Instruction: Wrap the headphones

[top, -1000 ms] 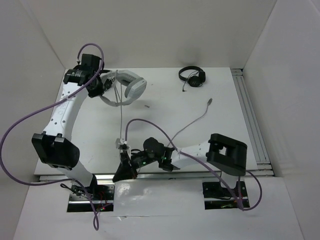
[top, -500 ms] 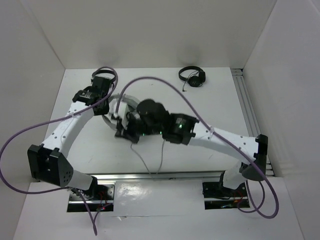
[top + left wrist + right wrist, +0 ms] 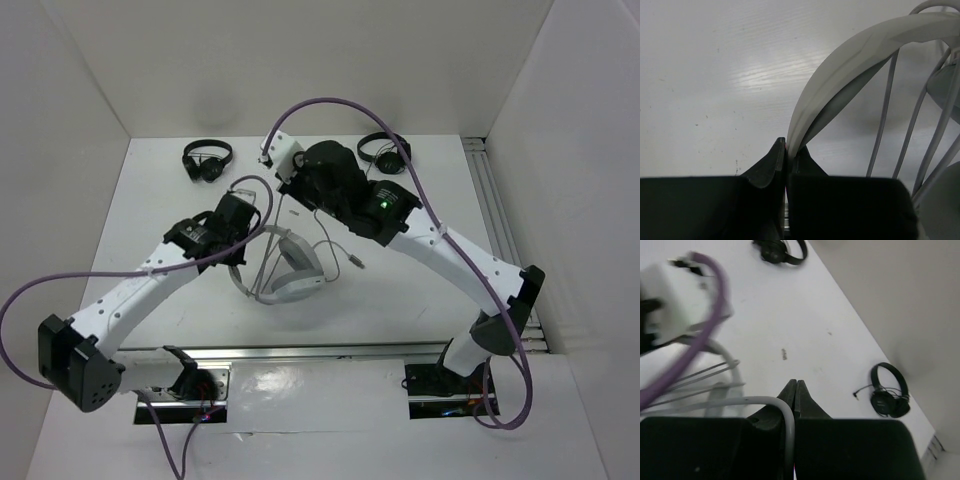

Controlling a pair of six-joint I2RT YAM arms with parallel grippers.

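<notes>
White padded headband [image 3: 850, 55] is pinched in your left gripper [image 3: 786, 147], jaws closed on its edge, probably to anchor the headphones [image 3: 292, 275], which lie at mid-frame in the overhead view. Thin cable [image 3: 885, 115] strands cross the arch just right of that grip. Further right, your right gripper [image 3: 796, 386] is clamped on the cable, lifted off the table, likely for tension while winding. From above, both wrists hide their fingertips, and you can't count the turns or place the plug.
</notes>
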